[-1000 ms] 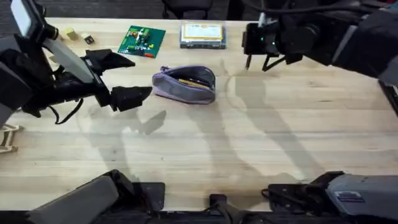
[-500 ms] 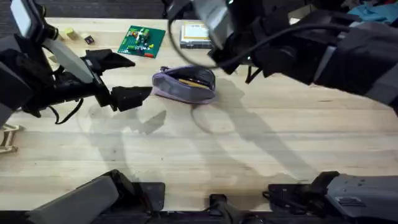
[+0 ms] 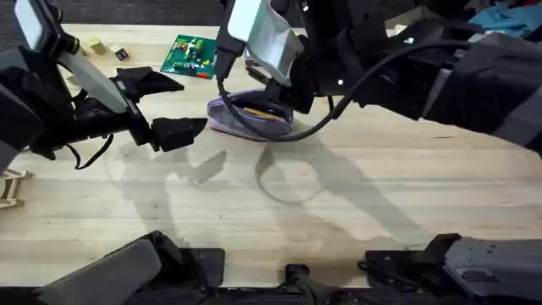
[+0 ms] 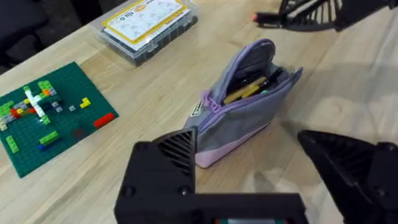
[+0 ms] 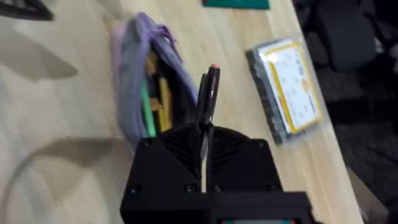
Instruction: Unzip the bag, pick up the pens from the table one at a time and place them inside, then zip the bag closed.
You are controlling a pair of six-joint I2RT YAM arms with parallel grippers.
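Note:
The lavender bag [image 3: 254,123] lies unzipped on the table [image 3: 339,195], with yellow and green pens showing in its mouth. My right gripper [image 5: 203,140] is shut on a slim black pen [image 5: 208,93] with a red tip. It hovers just above the open bag [image 5: 134,81] and partly hides it in the overhead view. The left wrist view shows that pen [image 4: 267,18] beyond the bag [image 4: 242,106]. My left gripper [image 3: 179,106] stands open just left of the bag, nothing between its fingers [image 4: 168,162].
A green brick baseplate [image 3: 193,55] lies behind and left of the bag. A clear parts box [image 4: 146,25] sits at the back edge. Small blocks [image 3: 95,44] lie at the far left. Bare wood spans the front half of the table.
My right arm has swung left from the back right to directly over the bag, carrying the pen. The left arm has stayed where it was.

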